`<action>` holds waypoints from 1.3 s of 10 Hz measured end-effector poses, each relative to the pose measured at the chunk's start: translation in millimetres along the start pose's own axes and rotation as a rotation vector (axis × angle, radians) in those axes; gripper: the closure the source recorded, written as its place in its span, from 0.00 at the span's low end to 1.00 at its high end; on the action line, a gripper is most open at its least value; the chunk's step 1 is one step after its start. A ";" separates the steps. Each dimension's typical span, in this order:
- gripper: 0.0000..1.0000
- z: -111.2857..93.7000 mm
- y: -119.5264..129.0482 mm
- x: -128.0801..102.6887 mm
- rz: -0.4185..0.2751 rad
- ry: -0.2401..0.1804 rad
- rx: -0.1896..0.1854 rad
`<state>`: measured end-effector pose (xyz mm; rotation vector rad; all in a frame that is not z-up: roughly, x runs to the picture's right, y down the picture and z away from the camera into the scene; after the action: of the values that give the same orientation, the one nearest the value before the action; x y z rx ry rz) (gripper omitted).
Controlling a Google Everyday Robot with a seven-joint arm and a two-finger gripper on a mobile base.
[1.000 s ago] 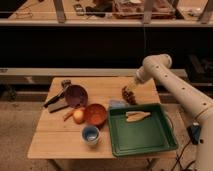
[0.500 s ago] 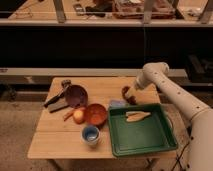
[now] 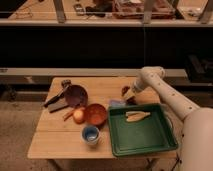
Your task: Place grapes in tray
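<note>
The grapes are a small dark reddish cluster on the wooden table, just beyond the far left corner of the green tray. My gripper is low over the table, right at the grapes and partly covering them from the right. The white arm reaches in from the right side. The tray lies on the right half of the table and holds a pale banana-like piece.
An orange bowl and a yellow-orange fruit sit left of the tray. A blue cup stands near the front. A dark maroon bowl and a dark utensil lie at the far left. A small pale object lies by the tray's corner.
The arm has moved down, bringing my gripper from above the grapes down to them. The objects on the table have not moved.
</note>
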<state>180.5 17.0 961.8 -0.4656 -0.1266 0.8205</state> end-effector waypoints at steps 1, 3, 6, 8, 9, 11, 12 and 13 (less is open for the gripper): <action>0.30 5.3 0.8 -0.7 0.004 0.001 -0.007; 0.52 17.9 5.5 -3.8 0.002 0.007 -0.030; 0.84 27.3 11.6 -3.0 -0.004 0.016 -0.056; 0.98 20.2 15.4 -7.4 -0.015 0.016 -0.072; 1.00 8.5 15.3 -11.9 -0.025 0.014 -0.079; 1.00 -25.2 11.1 -15.8 -0.046 0.015 -0.080; 1.00 -54.0 7.3 -18.3 -0.062 0.015 -0.075; 1.00 -84.6 5.5 -19.5 -0.078 0.016 -0.074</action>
<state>187.7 -23.7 885.2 -0.5336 -0.1597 0.7374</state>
